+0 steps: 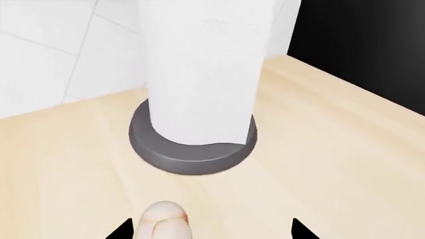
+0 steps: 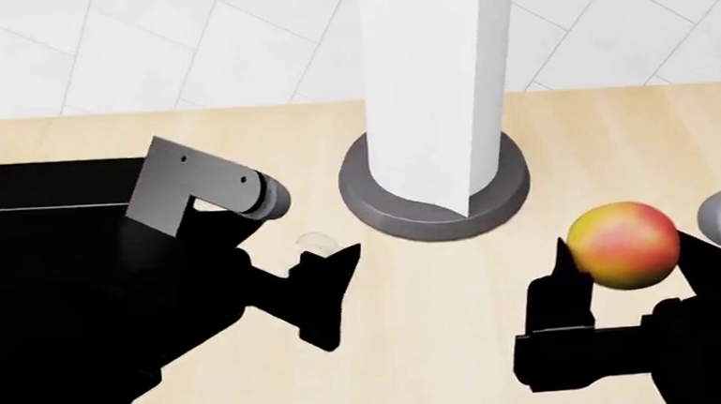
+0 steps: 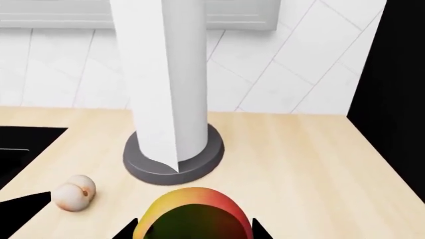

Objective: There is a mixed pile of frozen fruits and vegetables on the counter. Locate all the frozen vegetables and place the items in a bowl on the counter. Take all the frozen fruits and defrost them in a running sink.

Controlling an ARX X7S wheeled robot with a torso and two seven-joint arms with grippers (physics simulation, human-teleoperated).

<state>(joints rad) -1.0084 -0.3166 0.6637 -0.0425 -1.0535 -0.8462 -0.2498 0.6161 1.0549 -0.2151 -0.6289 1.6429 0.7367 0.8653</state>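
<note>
Even, bright, flat sim lighting in all 3 views; no clear light source. Bench (image 2: 656, 118) evenly lit, barely any cast shadows, only a faint dark rim around the grey base (image 2: 436, 211) of the paper-towel roll (image 2: 434, 75). No glare. Robot arms & end effectors render near pure black, no surface detail. Mild softness/compression blur on edges; peach (image 3: 74, 192) slightly fuzzy. No visible lens distortion at edges.
</note>
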